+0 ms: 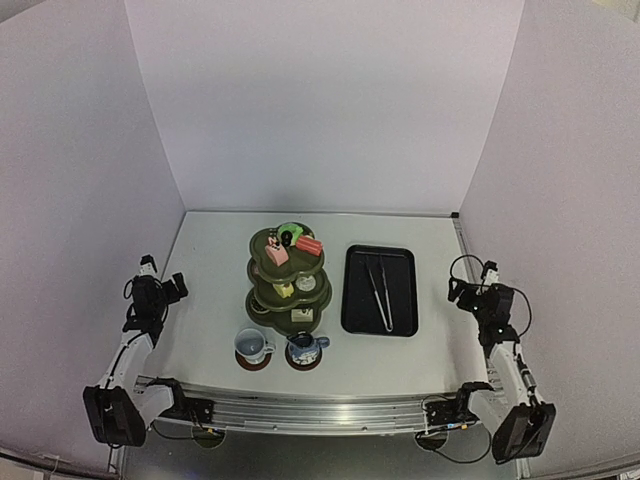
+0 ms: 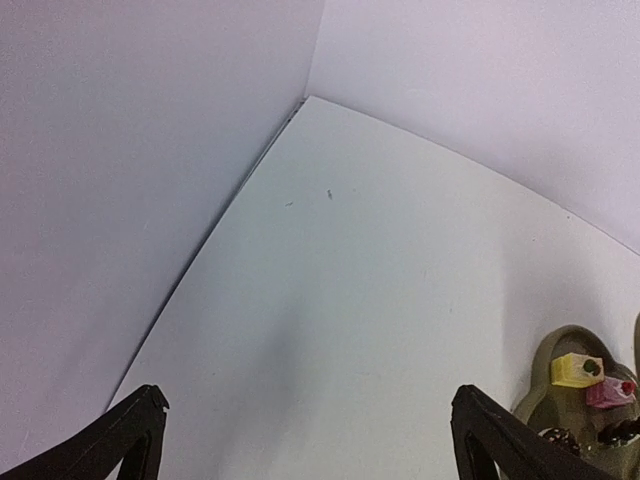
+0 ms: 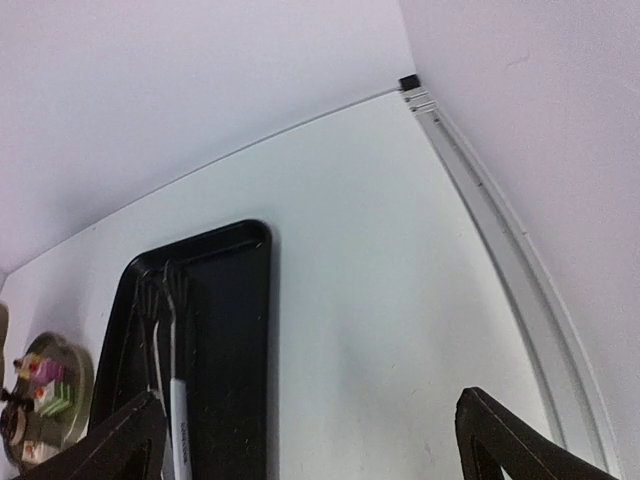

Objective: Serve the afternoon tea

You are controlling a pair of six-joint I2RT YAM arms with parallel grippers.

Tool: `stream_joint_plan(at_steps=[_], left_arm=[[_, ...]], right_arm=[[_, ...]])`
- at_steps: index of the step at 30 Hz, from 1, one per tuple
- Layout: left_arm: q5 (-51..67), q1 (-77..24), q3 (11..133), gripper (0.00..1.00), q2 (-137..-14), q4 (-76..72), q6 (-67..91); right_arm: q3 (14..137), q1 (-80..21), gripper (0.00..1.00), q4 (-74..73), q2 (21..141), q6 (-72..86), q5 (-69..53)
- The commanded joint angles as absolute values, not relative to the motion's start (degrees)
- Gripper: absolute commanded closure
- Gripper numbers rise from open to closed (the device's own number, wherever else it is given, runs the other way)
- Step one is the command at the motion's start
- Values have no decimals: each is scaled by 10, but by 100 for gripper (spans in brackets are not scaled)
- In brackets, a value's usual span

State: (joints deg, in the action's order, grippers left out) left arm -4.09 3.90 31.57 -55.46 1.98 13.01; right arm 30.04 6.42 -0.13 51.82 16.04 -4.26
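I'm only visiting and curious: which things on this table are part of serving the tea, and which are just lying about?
For the tea: green three-tier stand, the small cakes on it, pale cup, blue cup, the brown coasters under them.
Also for the tea: black tray, metal tongs inside it.

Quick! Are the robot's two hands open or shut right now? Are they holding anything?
Left gripper: open, holding nothing.
Right gripper: open, holding nothing.
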Motion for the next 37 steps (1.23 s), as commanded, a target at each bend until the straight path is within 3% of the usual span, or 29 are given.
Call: stream_joint_plan(at_steps=[1,9,12,18,26,37], left_arm=[[29,77,258,0,-528,-108,126],[91,110,166,0,-469,-160,123],[154,114,127,0,-454,-189,49],[140,114,91,0,-424,-188,15],[121,114,140,0,-412,-24,62],[101,114,148,0,-431,-25,69]], right_arm=[[194,64,2,121,422,148,-160],[67,64,2,162,228,135,-146],[51,63,2,161,195,127,-114],[48,63,2,158,197,110,-98],[47,63,2,151,201,105,-81],[43,63,2,143,211,95,-73]])
